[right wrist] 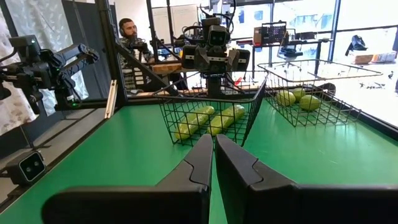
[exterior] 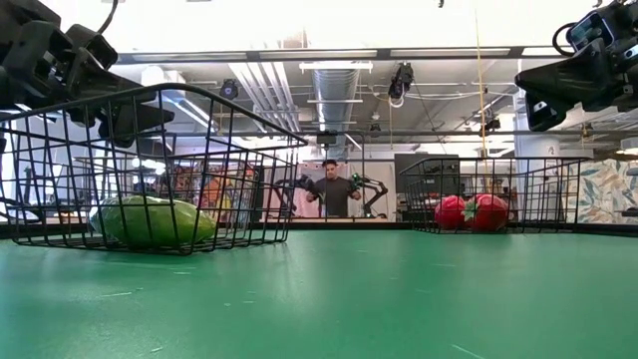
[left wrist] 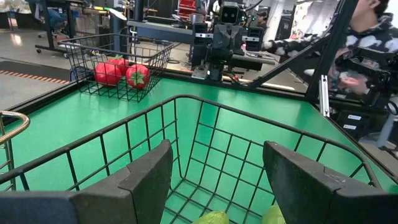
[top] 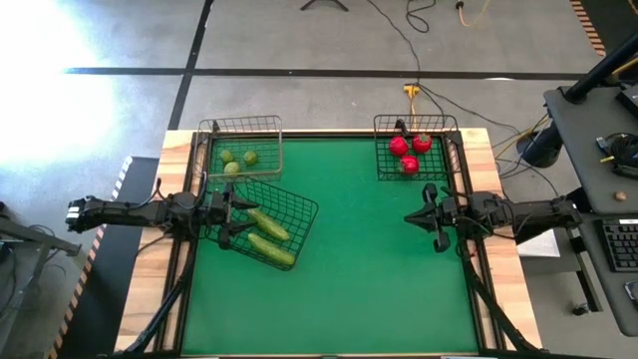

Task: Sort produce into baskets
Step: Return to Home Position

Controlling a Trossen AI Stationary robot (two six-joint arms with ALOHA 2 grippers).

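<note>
A black wire basket (top: 284, 214) sits skewed on the green mat at the left and holds two light-green cucumbers (top: 269, 236). My left gripper (top: 231, 216) is open over that basket's left corner, its fingers spread above the inside (left wrist: 214, 162). A tan wire basket (top: 267, 150) at the far left holds three limes (top: 237, 160). A second black basket (top: 384, 165) at the far right holds three red tomatoes (top: 409, 152). My right gripper (top: 409, 216) is shut and empty above the mat at the right.
The middle and near part of the green mat (top: 349, 289) is bare. Wooden table borders run along both sides. A person stands behind the table's far edge (exterior: 336, 191), and another person's sleeve shows at the right side (left wrist: 367, 37).
</note>
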